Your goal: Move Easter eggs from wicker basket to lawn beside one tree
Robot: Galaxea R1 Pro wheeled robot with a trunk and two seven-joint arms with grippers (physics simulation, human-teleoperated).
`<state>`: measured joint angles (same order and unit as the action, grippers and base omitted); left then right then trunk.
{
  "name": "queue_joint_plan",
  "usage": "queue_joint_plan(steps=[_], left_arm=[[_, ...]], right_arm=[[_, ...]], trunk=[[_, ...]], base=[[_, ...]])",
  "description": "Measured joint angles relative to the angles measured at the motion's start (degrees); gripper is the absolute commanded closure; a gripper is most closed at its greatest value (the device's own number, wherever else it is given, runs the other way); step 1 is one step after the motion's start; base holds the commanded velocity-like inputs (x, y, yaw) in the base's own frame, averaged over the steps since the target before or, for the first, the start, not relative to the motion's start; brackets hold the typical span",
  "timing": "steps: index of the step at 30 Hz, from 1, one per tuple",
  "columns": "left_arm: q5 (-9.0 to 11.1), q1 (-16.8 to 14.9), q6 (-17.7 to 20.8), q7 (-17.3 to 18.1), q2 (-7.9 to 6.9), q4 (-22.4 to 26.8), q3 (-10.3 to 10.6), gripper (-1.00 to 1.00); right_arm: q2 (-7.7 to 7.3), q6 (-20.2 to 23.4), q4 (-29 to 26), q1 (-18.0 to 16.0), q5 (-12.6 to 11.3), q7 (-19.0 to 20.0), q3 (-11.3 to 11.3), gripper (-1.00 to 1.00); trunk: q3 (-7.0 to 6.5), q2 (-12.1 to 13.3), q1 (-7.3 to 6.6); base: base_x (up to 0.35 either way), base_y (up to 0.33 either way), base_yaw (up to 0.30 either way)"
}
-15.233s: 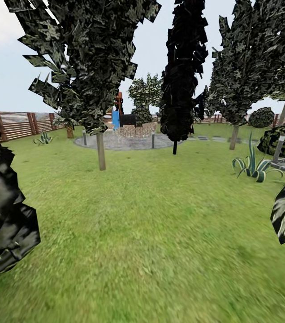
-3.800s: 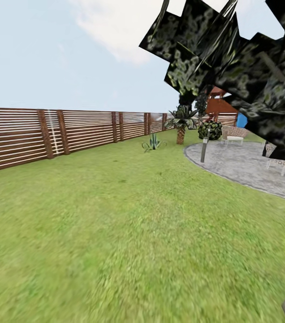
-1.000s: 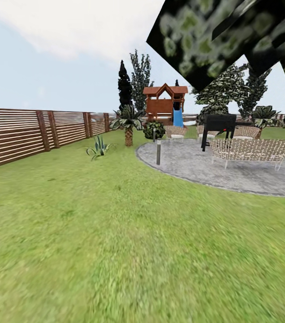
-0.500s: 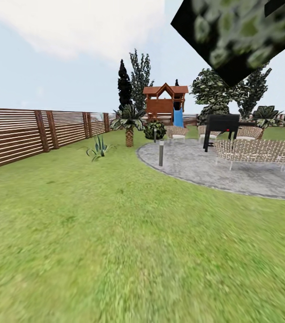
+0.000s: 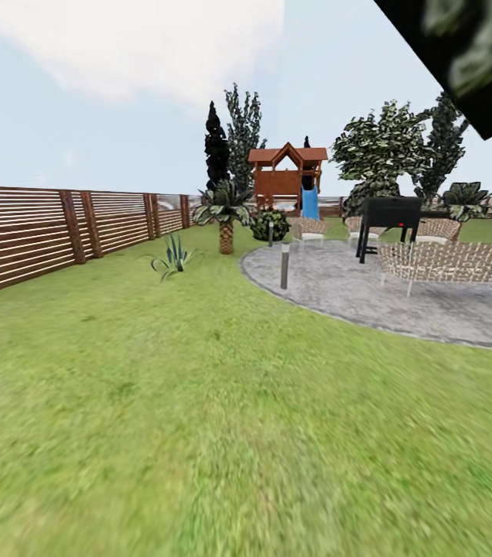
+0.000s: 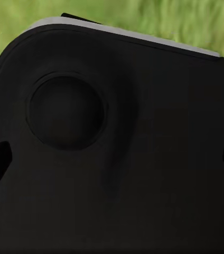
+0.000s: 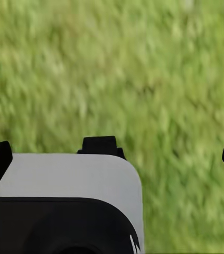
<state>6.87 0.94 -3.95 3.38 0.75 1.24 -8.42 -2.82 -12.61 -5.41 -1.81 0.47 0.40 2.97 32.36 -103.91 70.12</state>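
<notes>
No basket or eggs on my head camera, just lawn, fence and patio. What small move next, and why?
Probably keep driving the base forward across the lawn. Ahead lie bare lawn, the fence, the paved patio with wicker seating and a playhouse; no basket among them.

Head camera looked forward, roughly level, across lawn (image 5: pixel 199 402) toward distant fence (image 5: pixel 52 232) and paved patio (image 5: pixel 401 298). Left wrist camera sat very close against dark robot body panel (image 6: pixel 122 159), grass strip beyond. Right wrist camera faced down at near, blurred grass (image 7: pixel 117 79). All three views shared lawn.
</notes>
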Motion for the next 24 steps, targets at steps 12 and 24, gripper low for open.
queue_joint_plan(steps=[12,24], left_arm=[[0.0,0.0,0.0,0.0,-0.05,0.0,0.0,-1.0],[0.0,0.0,0.0,-0.08,-0.05,0.0,0.0,-1.0]], right_arm=[[0.0,0.0,0.0,0.01,-0.02,0.0,0.0,-1.0],[0.05,0.0,0.0,0.0,-0.03,0.0,-0.01,-1.0]], trunk=[[0.0,0.0,0.0],[0.0,0.0,0.0]], base=[[0.283,0.233,0.0],[0.271,0.239,0.0]])
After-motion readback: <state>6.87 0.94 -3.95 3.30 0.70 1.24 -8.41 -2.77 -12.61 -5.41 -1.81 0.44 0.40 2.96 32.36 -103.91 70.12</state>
